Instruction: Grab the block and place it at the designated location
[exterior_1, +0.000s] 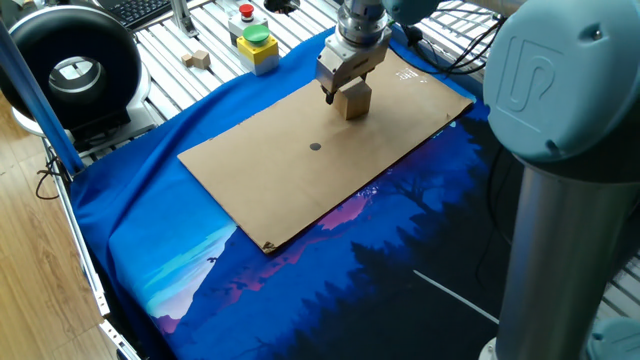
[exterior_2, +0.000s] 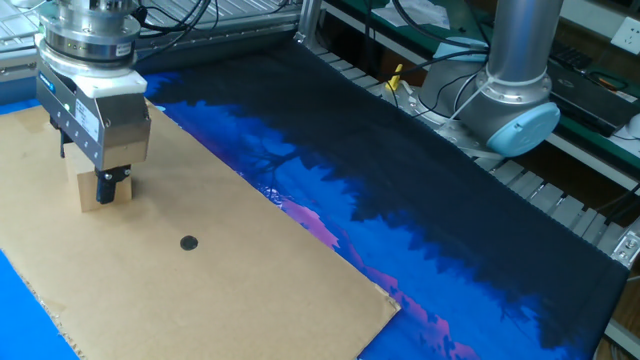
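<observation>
The block (exterior_1: 356, 103), a light tan wooden cube, sits at the far side of the brown cardboard sheet (exterior_1: 270, 185). My gripper (exterior_1: 345, 93) is lowered over it with a finger on each side, shut on it. I cannot tell if the block rests on the cardboard or hangs just above it. In the other fixed view the gripper (exterior_2: 93, 187) covers most of the block (exterior_2: 80, 190), and one dark fingertip (exterior_2: 105, 190) shows in front. The designated location, a small dark grey dot (exterior_1: 316, 147), lies on the cardboard nearer the middle, apart from the block; it also shows in the other fixed view (exterior_2: 188, 242).
A blue cloth (exterior_1: 180, 250) lies under the cardboard. A much smaller pale cube (exterior_1: 200, 59), a yellow button box (exterior_1: 256, 42) and a black round device (exterior_1: 70, 65) stand at the back left. The arm's grey column (exterior_1: 570, 170) fills the right foreground; its base (exterior_2: 510, 100) shows in the other fixed view.
</observation>
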